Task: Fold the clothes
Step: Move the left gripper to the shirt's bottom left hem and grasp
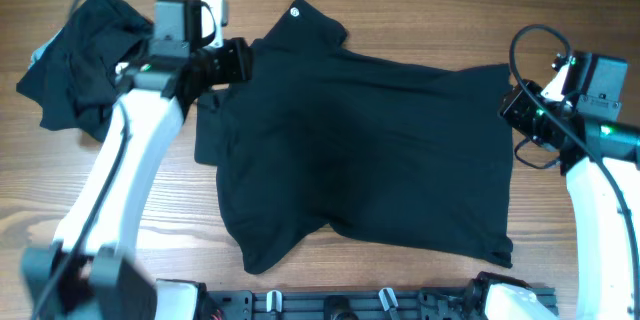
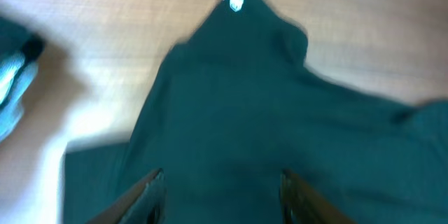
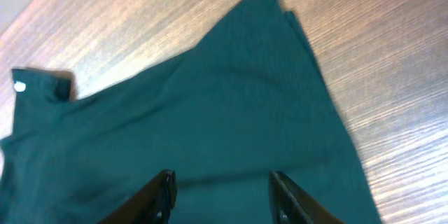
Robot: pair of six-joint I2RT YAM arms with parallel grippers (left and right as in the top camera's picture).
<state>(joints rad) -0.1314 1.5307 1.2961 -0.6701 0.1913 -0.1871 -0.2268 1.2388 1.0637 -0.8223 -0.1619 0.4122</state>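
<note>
A large black short-sleeved shirt (image 1: 370,150) lies spread on the wooden table, with a small white label (image 1: 295,12) at its far corner. It also shows in the left wrist view (image 2: 266,112) and the right wrist view (image 3: 210,119). My left gripper (image 1: 238,60) is open over the shirt's left part; its fingers (image 2: 222,182) hold nothing. My right gripper (image 1: 515,110) is open at the shirt's right edge, its fingers (image 3: 222,182) above the cloth. A heap of other black garments (image 1: 80,55) lies at the far left.
The table's front edge carries a black rail with clamps (image 1: 350,302). Bare wood (image 1: 420,10) lies beyond the shirt and to its right (image 3: 378,63). A pale blurred thing (image 2: 10,91) shows at the left of the left wrist view.
</note>
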